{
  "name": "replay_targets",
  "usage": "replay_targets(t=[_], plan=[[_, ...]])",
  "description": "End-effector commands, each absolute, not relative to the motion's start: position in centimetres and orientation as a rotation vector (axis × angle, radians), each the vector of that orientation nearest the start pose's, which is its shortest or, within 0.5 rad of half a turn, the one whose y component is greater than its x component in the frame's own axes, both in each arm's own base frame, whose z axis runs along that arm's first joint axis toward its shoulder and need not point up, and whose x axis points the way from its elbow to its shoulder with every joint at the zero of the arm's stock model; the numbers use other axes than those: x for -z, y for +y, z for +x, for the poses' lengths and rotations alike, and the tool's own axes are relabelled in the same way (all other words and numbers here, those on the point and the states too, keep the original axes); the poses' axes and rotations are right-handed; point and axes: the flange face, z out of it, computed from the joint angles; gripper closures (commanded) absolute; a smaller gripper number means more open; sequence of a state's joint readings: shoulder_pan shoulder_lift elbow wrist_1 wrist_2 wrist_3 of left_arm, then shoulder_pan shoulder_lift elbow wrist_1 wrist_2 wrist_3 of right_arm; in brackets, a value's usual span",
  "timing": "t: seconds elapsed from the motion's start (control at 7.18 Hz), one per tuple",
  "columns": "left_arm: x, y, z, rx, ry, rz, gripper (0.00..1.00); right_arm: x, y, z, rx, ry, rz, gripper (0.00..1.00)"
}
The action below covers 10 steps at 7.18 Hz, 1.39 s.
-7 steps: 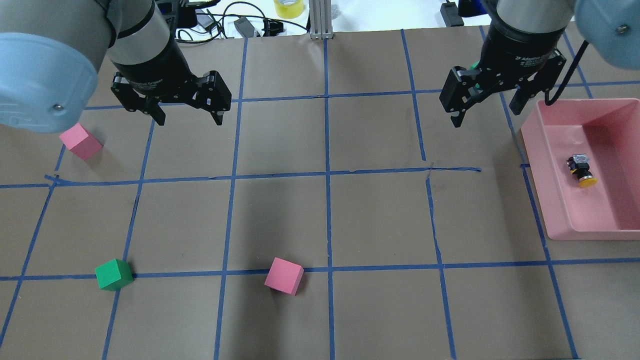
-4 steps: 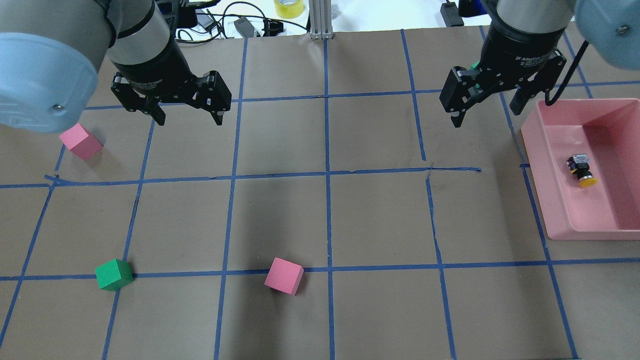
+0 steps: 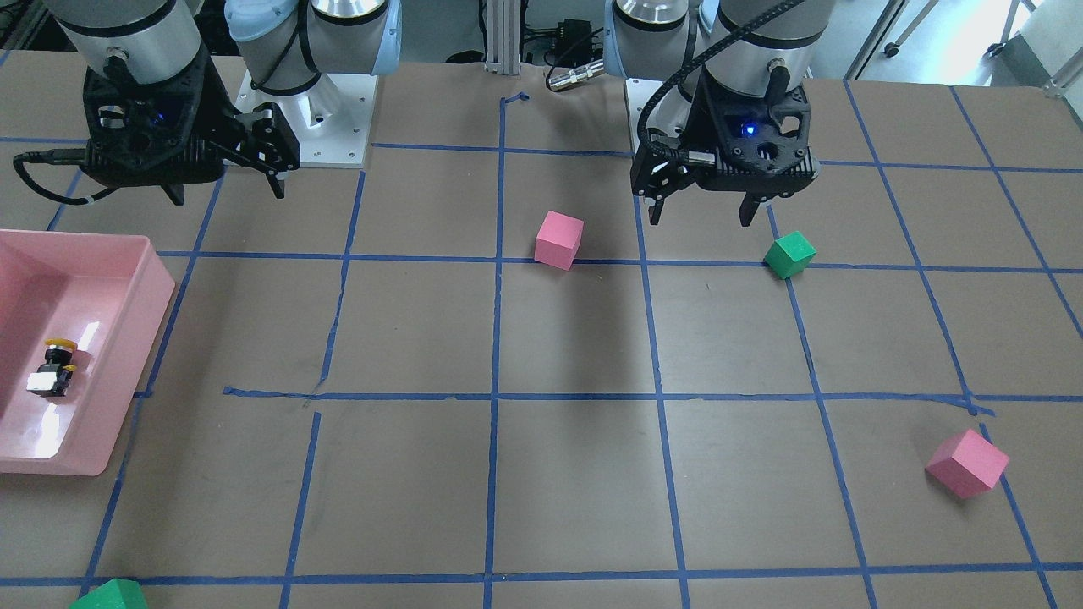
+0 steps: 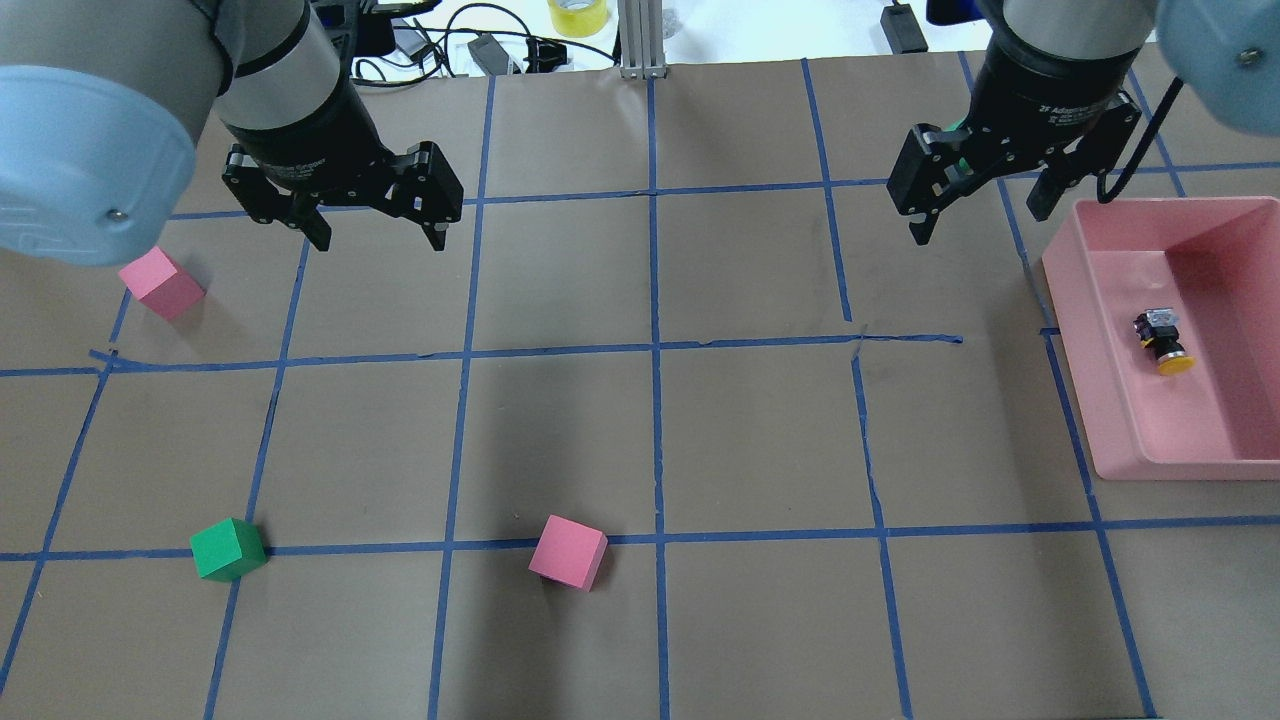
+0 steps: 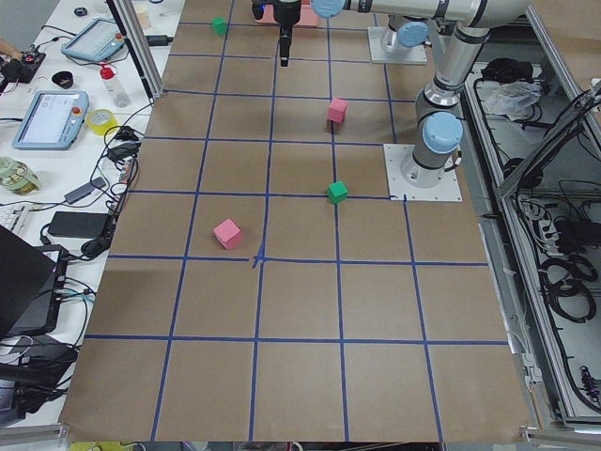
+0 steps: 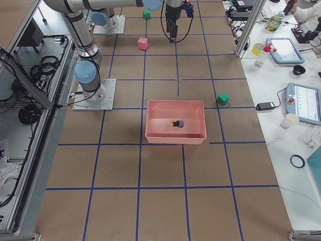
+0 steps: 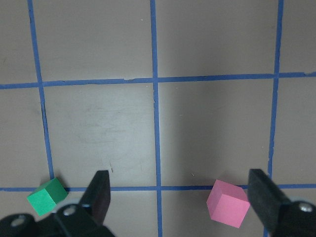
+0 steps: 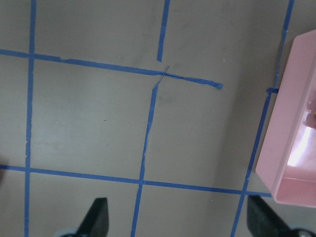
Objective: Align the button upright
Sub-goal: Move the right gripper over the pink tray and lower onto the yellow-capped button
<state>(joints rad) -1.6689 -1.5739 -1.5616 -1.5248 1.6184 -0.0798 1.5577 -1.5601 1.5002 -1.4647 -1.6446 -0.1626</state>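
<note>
While both arms are hanging above the brown table [image 4: 760, 440], the button [image 4: 1160, 342] is lying on its side on the floor of the pink tray [image 4: 1085, 370], at the robot's right end of the table. Its yellow cap is pointing toward the robot and its grey-white base is facing away; the front-facing view [image 3: 53, 369] is showing the same, with the tray wall [image 3: 127, 338] beside it. Nothing is touching the button.

The right gripper [image 4: 978, 225] is hovering just beside the tray's far corner, clear of the rim, its fingers spread wide and gripping nothing [image 3: 227, 194]. Its wrist camera is looking down on bare paper and blue tape, with the tray's edge showing at the side.

The left gripper [image 4: 380, 240] is hanging well apart from the tray, over the other half of the table, likewise spread and empty [image 3: 700, 217]. Below it, a green cube [image 7: 47, 196] and a pink cube [image 7: 227, 203] are sitting on the table, and a second pink cube [image 4: 160, 283] is resting off to its side
</note>
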Motion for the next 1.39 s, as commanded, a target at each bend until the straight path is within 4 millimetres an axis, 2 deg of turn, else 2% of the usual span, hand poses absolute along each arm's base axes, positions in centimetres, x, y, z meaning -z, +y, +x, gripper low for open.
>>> replay_targets(t=[0.0, 0.14, 0.28, 0.42, 0.56, 0.7, 0.84, 0.97, 1.25], plan=[[-49.6, -48.3, -17.7, 0.087, 3.098, 0.027, 0.0, -51.2, -50.9, 6.6, -0.028, 3.274, -0.395, 0.0], [-49.6, -48.3, -17.7, 0.087, 3.098, 0.027, 0.0, -50.3, -51.7, 2.6, -0.068, 3.274, -0.306, 0.0], [-49.6, -48.3, -17.7, 0.087, 3.098, 0.027, 0.0, -47.3, -52.9, -2.6, -0.155, 3.264, -0.16, 0.0], [-49.6, -48.3, -17.7, 0.085, 3.097, 0.027, 0.0, -44.7, -54.3, -7.7, -0.12, 3.272, -0.036, 0.0], [-49.6, -48.3, -17.7, 0.085, 3.097, 0.027, 0.0, -42.2, -55.8, -9.5, -0.027, 3.303, -0.002, 0.0], [-49.6, -48.3, -17.7, 0.085, 3.097, 0.027, 0.0, -40.5, -55.9, -10.8, -0.012, 3.314, -0.094, 0.0], [-49.6, -48.3, -17.7, 0.085, 3.097, 0.027, 0.0, -38.2, -55.2, -12.7, -0.069, 3.295, -0.092, 0.0], [-49.6, -48.3, -17.7, 0.085, 3.097, 0.027, 0.0, -35.0, -54.1, -14.8, -0.156, 3.257, -0.088, 0.0], [-49.6, -48.3, -17.7, 0.085, 3.097, 0.027, 0.0, -29.6, -53.4, -20.1, -0.132, 3.26, -0.164, 0.0]])
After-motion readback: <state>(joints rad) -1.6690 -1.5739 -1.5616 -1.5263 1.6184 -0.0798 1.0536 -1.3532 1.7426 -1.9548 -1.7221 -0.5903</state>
